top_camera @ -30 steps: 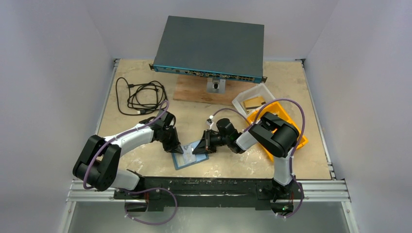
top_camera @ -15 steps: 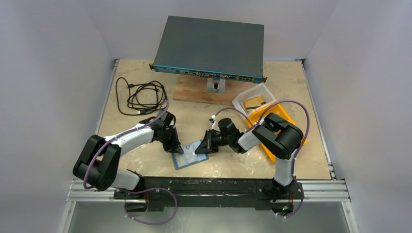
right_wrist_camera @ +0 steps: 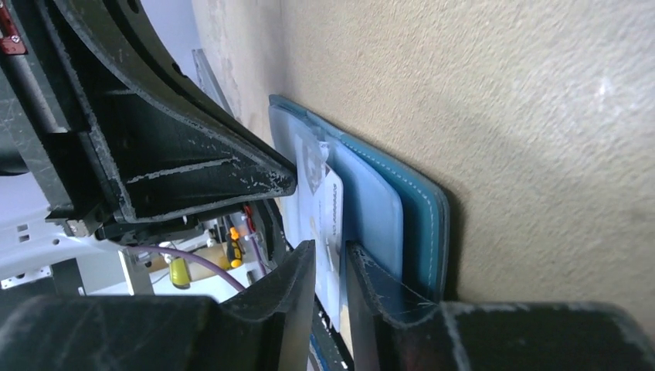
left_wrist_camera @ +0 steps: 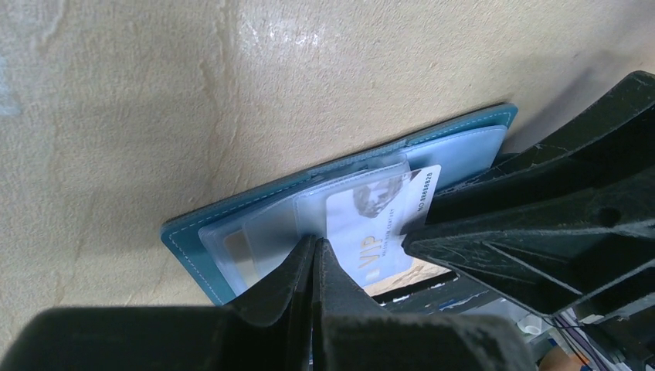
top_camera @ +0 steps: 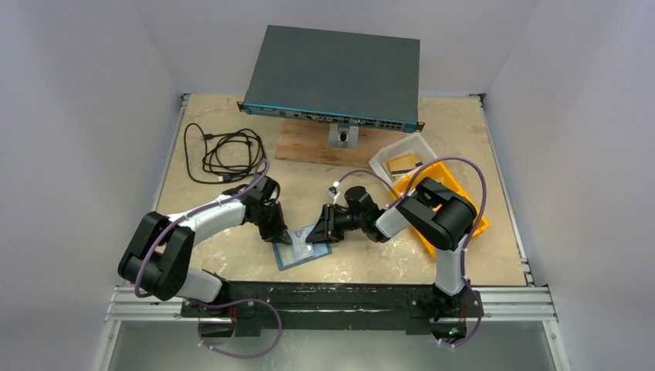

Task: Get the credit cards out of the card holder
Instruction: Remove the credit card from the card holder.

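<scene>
Right gripper (right_wrist_camera: 330,251): jaws are standing narrow, closing on the short end of the VIP card (left_wrist_camera: 371,224); the card's white edge is running through the slim gap between the fingers.
Left gripper (left_wrist_camera: 315,244): fingers are lying all but together, with the tips pressing down on a clear pocket (left_wrist_camera: 270,224). Whether a sleeve is being pinched between them cannot be told.
VIP card: its numbered end is poking out past the sleeve toward the right gripper, and the rest is sitting under clear plastic.
Second card (left_wrist_camera: 238,249): is sitting inside a pocket nearer the holder's outer edge, showing only a brownish patch.
Card holder (top_camera: 300,255): is lying open on the table (top_camera: 448,131) near the front edge, teal cover down, with both grippers meeting over it.
Change: the card holder is staying where it was a second ago, and both grippers are staying on it. The right arm (top_camera: 436,212) is sitting slightly left of its place half a second ago.
Surroundings: a network switch (top_camera: 336,73) is standing at the far edge. A black cable (top_camera: 224,154) is coiling at far left. An orange bin (top_camera: 479,222) and a clear tub (top_camera: 413,145) are sitting to the right.
</scene>
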